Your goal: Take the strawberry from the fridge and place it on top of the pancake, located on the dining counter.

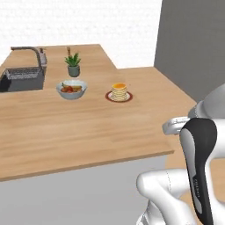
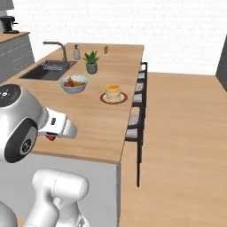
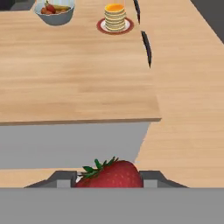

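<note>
My gripper (image 3: 109, 179) is shut on the strawberry (image 3: 111, 175), a red berry with green leaves held between the fingers low in the hand view. The berry also peeks out red (image 2: 50, 137) under my hand in the right base view, in front of the near edge of the dining counter (image 2: 97, 124). The pancake (image 1: 119, 91) (image 2: 113, 93) (image 3: 115, 17) is a tan stack with orange topping on a red-rimmed plate, well ahead on the light-wood top (image 1: 88, 132). A tall matte grey block (image 1: 193, 44) rises at the right; I cannot tell whether it is the fridge.
A pale fruit bowl (image 1: 71, 89) (image 2: 74, 83) stands left of the pancake, with a potted plant (image 1: 73, 63) behind it. A sink (image 1: 22, 79) with a tap is at the far left. Black-framed chairs (image 2: 137, 111) line the counter's right side, with open wood floor beyond.
</note>
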Tool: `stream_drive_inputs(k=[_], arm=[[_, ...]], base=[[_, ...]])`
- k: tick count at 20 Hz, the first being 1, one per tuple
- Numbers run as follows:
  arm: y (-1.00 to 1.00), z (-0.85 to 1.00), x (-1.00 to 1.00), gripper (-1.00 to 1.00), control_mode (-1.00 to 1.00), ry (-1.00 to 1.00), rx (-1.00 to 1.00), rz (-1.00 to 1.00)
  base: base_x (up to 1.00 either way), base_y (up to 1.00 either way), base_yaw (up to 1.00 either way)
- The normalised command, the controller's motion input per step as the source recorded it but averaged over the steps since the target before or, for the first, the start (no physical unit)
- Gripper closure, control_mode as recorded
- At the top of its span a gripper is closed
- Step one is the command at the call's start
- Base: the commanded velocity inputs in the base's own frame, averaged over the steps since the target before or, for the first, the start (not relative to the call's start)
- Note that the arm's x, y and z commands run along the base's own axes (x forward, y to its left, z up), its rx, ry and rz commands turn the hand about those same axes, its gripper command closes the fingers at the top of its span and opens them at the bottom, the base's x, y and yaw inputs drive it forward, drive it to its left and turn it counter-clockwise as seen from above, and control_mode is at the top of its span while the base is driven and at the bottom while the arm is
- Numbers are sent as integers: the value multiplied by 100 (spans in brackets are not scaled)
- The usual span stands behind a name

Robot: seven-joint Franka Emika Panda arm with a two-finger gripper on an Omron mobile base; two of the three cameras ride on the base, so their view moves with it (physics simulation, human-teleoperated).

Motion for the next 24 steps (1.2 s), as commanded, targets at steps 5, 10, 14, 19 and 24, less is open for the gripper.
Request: stream_drive_inputs(k=[5,10,14,19,24], arm=[[0,0,0,100,100,0,0,0],[0,0,0,100,100,0,0,0],[0,0,0,100,100,0,0,0],[0,0,0,100,100,0,0,0],[0,0,0,100,100,0,0,0]], base=[[43,-100,0],[55,-100,0],[75,-100,3],[84,-100,16],[75,-100,27]])
